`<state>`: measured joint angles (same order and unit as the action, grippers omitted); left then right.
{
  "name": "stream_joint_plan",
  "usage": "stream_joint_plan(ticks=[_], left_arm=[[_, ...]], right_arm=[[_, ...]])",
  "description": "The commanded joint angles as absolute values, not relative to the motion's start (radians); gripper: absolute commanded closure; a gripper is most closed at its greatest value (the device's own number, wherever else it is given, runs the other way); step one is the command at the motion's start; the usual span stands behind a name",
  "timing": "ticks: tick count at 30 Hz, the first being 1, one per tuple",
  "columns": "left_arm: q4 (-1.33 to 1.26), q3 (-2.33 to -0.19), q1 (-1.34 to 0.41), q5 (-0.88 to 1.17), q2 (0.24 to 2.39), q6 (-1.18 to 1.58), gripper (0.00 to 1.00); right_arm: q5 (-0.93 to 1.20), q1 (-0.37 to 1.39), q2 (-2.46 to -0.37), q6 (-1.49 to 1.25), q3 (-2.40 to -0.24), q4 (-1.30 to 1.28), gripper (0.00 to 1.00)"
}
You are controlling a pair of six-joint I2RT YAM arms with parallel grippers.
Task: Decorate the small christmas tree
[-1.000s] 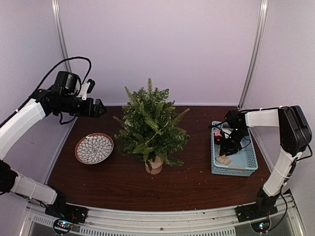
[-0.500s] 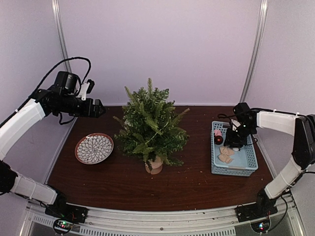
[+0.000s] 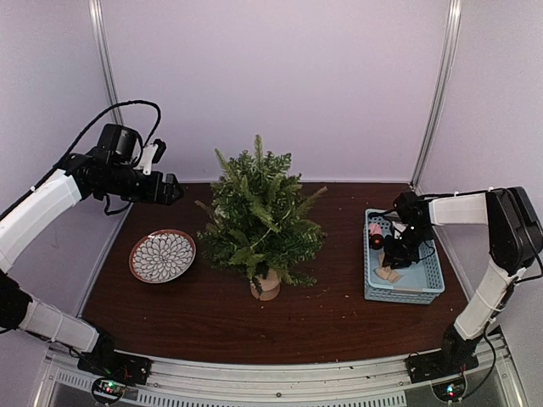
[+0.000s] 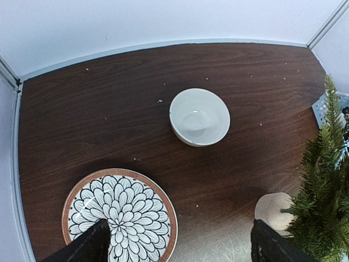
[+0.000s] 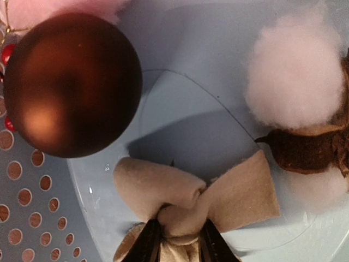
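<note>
Now the right fingers (image 5: 148, 244) are down in the basket (image 3: 404, 297) and clench the bow (image 5: 191, 199) knot between them. The left fingers (image 4: 90, 248) stay released. Ornament pickup begins; the tree (image 3: 259, 220) is bare.

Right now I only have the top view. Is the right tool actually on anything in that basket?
Observer: Yes. The right wrist view shows the right tool pinching the knot of a beige bow.
Operator: Anything crowding it?
Observer: A dark red ball sits close beside the bow, clear of the fingers.
Operator: Does the tree hide anything from me?
Observer: Yes, a white bowl, upright and empty, on the table. Only the left wrist view shows it.
</note>
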<state>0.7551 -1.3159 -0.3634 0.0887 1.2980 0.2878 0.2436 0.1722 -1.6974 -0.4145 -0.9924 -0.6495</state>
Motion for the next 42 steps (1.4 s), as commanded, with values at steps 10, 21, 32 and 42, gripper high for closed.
stream_joint_plan(ticks=[10,21,32,42], left_arm=[[0.732,-1.340,-0.356,0.078,1.313,0.246,0.11],[0.726,-1.343,-0.356,0.102,1.326,0.256,0.11],[0.717,-1.325,-0.356,0.131,1.327,0.272,0.11],[0.718,-1.333,-0.356,0.144,1.328,0.262,0.11]], right_arm=[[0.259,0.169,-1.491,-0.435,-0.966,-0.713,1.00],[0.501,0.219,-1.169,-0.627,-1.019,-0.553,1.00],[0.593,0.472,-1.187,-0.884,-1.168,-0.285,1.00],[0.662,0.642,-1.339,-0.881,-1.281,-0.205,1.00]])
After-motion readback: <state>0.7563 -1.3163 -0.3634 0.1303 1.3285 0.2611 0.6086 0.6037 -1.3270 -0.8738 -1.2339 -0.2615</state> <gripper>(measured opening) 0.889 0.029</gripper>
